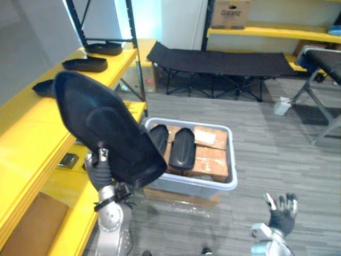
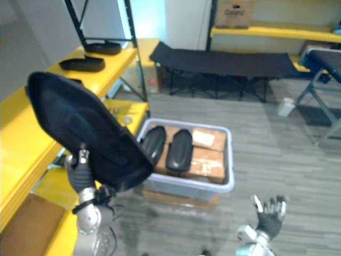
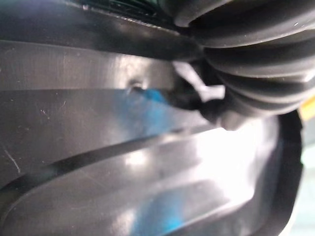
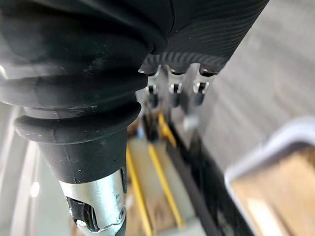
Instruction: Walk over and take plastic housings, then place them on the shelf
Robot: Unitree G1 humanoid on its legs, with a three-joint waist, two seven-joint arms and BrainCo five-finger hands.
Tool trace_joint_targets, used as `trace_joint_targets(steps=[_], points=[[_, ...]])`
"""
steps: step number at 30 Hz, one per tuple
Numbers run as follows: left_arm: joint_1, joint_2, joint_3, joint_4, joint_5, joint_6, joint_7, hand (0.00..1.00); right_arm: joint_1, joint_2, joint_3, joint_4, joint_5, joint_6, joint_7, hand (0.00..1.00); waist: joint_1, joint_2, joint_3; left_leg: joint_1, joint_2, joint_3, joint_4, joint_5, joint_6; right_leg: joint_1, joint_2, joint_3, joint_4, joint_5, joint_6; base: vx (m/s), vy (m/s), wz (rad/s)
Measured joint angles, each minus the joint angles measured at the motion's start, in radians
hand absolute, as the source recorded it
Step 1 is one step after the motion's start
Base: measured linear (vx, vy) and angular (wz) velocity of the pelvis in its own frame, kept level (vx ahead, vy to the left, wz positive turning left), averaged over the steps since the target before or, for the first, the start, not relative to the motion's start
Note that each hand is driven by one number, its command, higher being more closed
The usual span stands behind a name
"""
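Left hand (image 1: pixel 100 169) grips black plastic housing (image 1: pixel 101 125) beside yellow shelf (image 1: pixel 29 133). Right hand (image 1: pixel 281 212) hangs empty, fingers spread. White label (image 1: pixel 205 137) on carton (image 1: pixel 212 162) in grey bin (image 1: pixel 186 186), unreadable.

Dark printed wording on the cardboard box (image 1: pixel 230 13) atop the far yellow shelf (image 1: pixel 277 33)

Yellow shelf (image 1: pixel 32 125) bearing perhaps three housings (image 1: pixel 85 64)

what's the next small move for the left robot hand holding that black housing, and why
Probably swing the left robot hand toward the robot's left, bringing the black housing over the bare yellow shelf: it is gripped and raised beside the shelf, not resting on it, and other housings already lie further along.
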Motion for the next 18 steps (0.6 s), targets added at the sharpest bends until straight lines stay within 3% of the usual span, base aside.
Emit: trace_joint_targets(steps=[6,11,15,18], points=[[0.047,-0.007,0.2,-0.138,0.043,0.008,0.041,1.0,-0.13,-0.052,0.135,0.015,-0.038,0.068,0.058,0.0,0.075,0.002,0.018,-0.036,-0.03,-0.156,0.0,0.031,0.013,0.067,-0.016,-0.175,0.002,-0.012,0.015,0.02,0.012,0.87],[0.183,-0.073,0.362,-0.181,0.042,0.007,0.032,1.0,-0.248,-0.057,0.229,0.056,-0.101,0.098,0.086,0.0,0.182,-0.016,0.027,-0.062,-0.068,-0.262,0.001,0.043,0.024,0.109,-0.034,-0.286,0.008,-0.014,0.016,0.04,0.051,0.7],[0.216,-0.089,0.418,-0.196,0.033,0.003,0.011,1.0,-0.278,-0.058,0.292,0.058,-0.131,0.153,0.125,0.0,0.205,-0.034,0.038,-0.065,-0.084,-0.303,0.0,0.03,0.037,0.123,-0.048,-0.316,0.037,-0.019,0.009,-0.01,0.061,0.34],[0.209,-0.089,0.436,-0.196,0.034,-0.017,-0.011,1.0,-0.277,-0.057,0.325,0.059,-0.15,0.178,0.135,0.0,0.205,-0.048,0.048,-0.067,-0.085,-0.302,0.0,0.028,0.041,0.124,-0.048,-0.318,0.043,-0.037,-0.018,-0.04,0.029,0.09]])
